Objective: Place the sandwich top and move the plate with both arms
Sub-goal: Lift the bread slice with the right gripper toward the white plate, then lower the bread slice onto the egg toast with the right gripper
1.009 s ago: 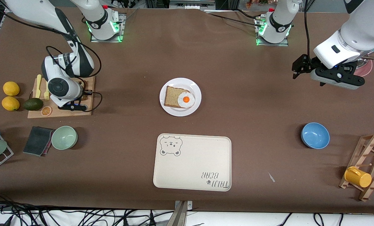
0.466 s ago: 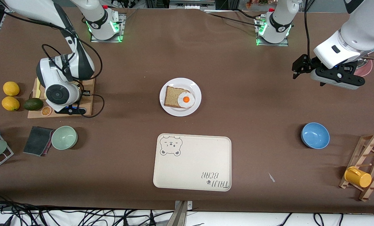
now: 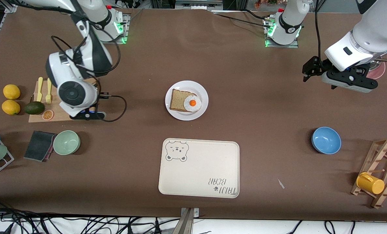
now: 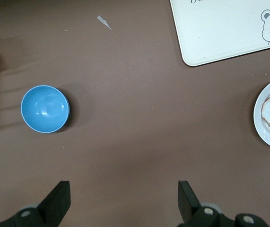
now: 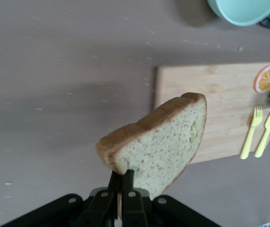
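The sandwich top (image 5: 163, 137), a tan slice with a brown crust, hangs by one corner from my right gripper (image 5: 121, 176), which is shut on it in the air over the edge of the wooden cutting board (image 5: 220, 109). In the front view the right arm's wrist (image 3: 71, 93) hides the gripper and the slice. The white plate (image 3: 180, 85) sits mid-table with another bread slice (image 3: 178, 99) bearing a fried egg (image 3: 192, 103). My left gripper (image 3: 308, 70) waits, open and empty, above bare table near the left arm's end; its own view shows it (image 4: 124, 198) too.
The cream bear tray (image 3: 199, 168) lies nearer the camera than the plate. A yellow fork (image 3: 48, 91), an avocado (image 3: 34, 108) and lemons (image 3: 11, 99) lie around the board. A green bowl (image 3: 66, 142), a blue bowl (image 3: 326, 140) and a mug rack (image 3: 380, 172) stand nearer the camera.
My right arm has risen and shifted from over the cutting board toward the plate, carrying the slice. The left arm has not moved.
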{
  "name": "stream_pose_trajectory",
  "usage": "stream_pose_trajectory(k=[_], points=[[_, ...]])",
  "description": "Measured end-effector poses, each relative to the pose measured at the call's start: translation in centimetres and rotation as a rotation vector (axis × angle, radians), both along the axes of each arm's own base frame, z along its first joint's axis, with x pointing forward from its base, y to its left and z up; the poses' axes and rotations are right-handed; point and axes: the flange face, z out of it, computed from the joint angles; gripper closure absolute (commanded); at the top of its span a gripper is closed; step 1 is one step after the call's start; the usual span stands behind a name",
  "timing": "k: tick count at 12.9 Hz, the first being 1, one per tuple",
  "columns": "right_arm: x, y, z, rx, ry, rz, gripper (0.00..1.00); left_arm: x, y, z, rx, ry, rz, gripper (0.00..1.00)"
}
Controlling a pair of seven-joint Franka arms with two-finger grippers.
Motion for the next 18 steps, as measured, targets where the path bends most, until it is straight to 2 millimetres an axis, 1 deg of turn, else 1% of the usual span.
stream_pose_trajectory(k=[3,4,5,7,8,11,12,14,18], points=[[-2.5,10.2,1.2,0.0,-0.042,0.025,1.0,0.0,0.0,0.0,0.0,0.0,0.0,0.0],[-3.2,13.1,1.3,0.01,-0.049,0.028,1.0,0.0,0.0,0.0,0.0,0.0,0.0,0.0],[-3.7,15.5,1.2,0.024,-0.052,0.024,1.0,0.0,0.0,0.0,0.0,0.0,0.0,0.0],[-3.9,19.2,0.5,0.04,-0.062,0.011,1.0,0.0,0.0,0.0,0.0,0.001,0.0,0.0],[-3.8,20.9,-0.3,0.041,-0.067,0.001,1.0,0.0,0.0,-0.1,0.0,0.001,0.001,0.0],[-3.9,26.5,-3.5,0.057,-0.091,-0.03,1.0,0.1,0.0,-0.1,0.0,0.003,0.001,0.0],[-4.2,28.1,-4.2,0.065,-0.095,-0.034,1.0,0.1,0.0,-0.2,0.0,0.003,0.001,0.0],[-4.7,30.2,-5.0,0.078,-0.104,-0.028,1.0,0.1,0.0,-0.2,0.0,0.004,0.001,0.0],[-5.4,31.8,-4.6,0.108,-0.111,-0.046,1.0,0.1,0.0,-0.2,0.0,0.004,0.001,0.0]])
